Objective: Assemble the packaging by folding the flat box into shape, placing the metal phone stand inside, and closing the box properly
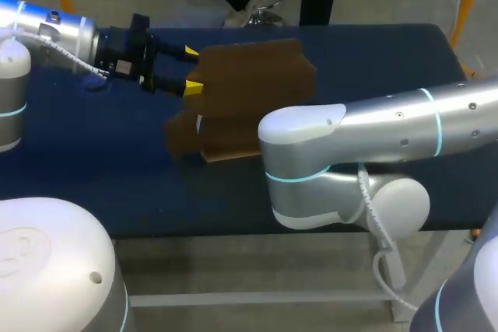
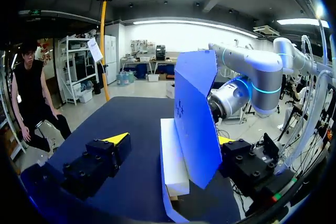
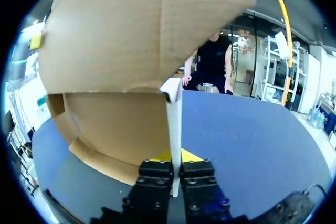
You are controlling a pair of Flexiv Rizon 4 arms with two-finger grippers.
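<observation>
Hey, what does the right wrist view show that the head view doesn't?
Only the right wrist view: the right claw shut on a thin upright edge of the cardboard box. In the head view the right arm hides that claw. Only the head view: the left claw, open, both yellow tips at the box's side. Both: the brown box standing on the dark blue table.

Brown cardboard box [image 1: 253, 87] (one pale edge), half-folded, upright on the table [image 1: 117, 169].
</observation>
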